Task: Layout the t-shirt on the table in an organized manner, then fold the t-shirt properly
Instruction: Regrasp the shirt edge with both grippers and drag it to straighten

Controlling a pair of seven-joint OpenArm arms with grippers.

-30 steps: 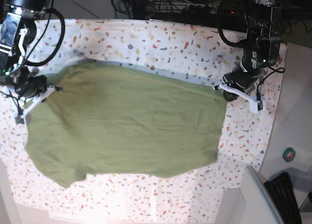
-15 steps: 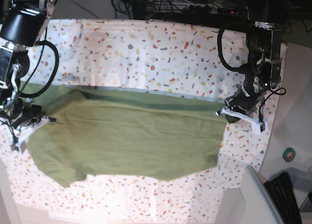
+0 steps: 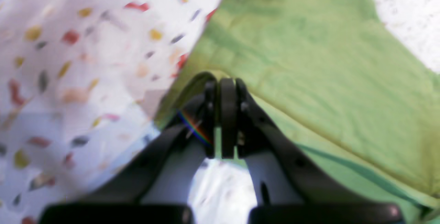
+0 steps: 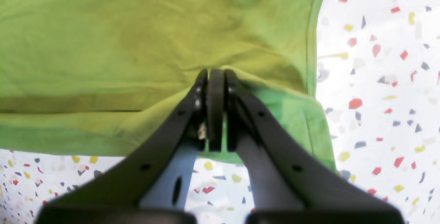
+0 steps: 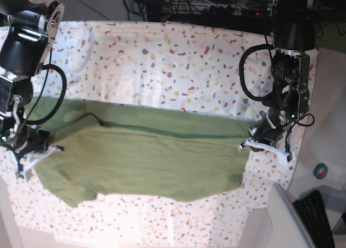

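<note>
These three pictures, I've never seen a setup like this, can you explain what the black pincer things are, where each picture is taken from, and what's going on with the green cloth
It is a robot with two arms. One picture looks down on the whole table, which has a white speckled cover. The other two come from cameras on the robot's wrists, looking along each pincer. The pincers are grippers, the robot's hands. The left gripper is on the right of the overhead picture, the right gripper on its left. The green cloth is a t-shirt. Each gripper is shut on an edge of it, at opposite ends, with part of the shirt doubled over itself. The close-ups show the pinches: left and right.
</note>
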